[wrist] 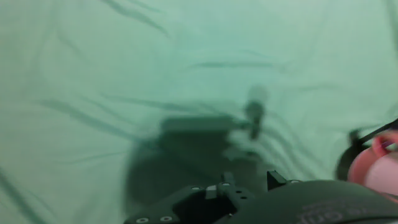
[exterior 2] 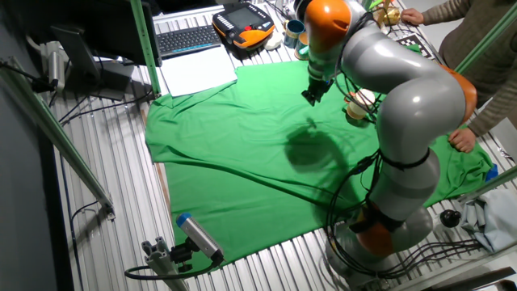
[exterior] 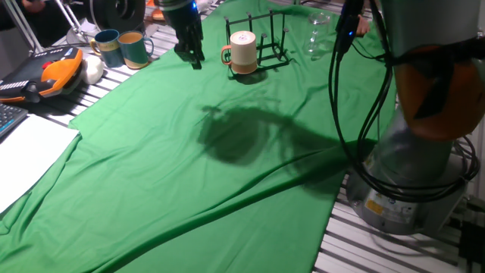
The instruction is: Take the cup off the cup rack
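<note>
1. I log the cup [exterior: 243,50]: cream body, orange-brown handle and base band.
2. Cup rack [exterior: 267,42]: black wire.
3. Cloth [exterior: 189,174]: plain green.
4. Two mugs [exterior: 123,47]: teal and tan.

no readable text, brand, number or sign in any view. yellow label [exterior: 377,206] on the robot base [exterior: 409,189] is too small to read. teach pendant [exterior 2: 245,18] screen and keyboard [exterior 2: 187,38] keys are unresolved in the other fixed view. hand view is blurred, with nothing legible on the green cloth [wrist: 124,81].
</note>
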You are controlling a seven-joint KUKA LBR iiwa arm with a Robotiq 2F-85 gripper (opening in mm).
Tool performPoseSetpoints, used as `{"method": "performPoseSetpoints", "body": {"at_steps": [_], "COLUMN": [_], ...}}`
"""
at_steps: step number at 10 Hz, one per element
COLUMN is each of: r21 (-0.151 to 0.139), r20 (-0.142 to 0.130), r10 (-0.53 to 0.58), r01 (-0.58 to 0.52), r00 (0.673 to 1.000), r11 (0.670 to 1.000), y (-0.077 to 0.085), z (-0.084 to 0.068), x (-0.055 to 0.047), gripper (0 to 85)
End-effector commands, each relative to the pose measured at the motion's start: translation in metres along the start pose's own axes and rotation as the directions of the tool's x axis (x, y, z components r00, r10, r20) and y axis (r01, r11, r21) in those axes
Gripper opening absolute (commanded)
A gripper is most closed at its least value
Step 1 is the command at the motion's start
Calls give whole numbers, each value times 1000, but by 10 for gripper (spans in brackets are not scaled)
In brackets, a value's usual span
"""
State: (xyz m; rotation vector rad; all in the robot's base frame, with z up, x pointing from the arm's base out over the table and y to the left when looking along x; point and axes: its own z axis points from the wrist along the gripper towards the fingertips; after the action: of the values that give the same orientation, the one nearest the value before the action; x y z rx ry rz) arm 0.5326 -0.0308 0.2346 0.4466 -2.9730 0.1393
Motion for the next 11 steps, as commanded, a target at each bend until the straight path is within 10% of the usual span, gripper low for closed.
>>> {"method": "performPoseSetpoints", "body": {"at_steps": [1,6,8,11], "r21": [-11,-3,-50,-28], "r20": [-12,-45,-45,-72], "r10": [-5,-56,-81,-93], "r01": [5,56,79,91], "r00": [1000,997,996,993], "r11": [1000,998,996,995], "y": [-38,-99,-99,-99], "z": [2,-11,-11,-11], "x": [7,13,12,12], "gripper": [340,340,0,0]}}
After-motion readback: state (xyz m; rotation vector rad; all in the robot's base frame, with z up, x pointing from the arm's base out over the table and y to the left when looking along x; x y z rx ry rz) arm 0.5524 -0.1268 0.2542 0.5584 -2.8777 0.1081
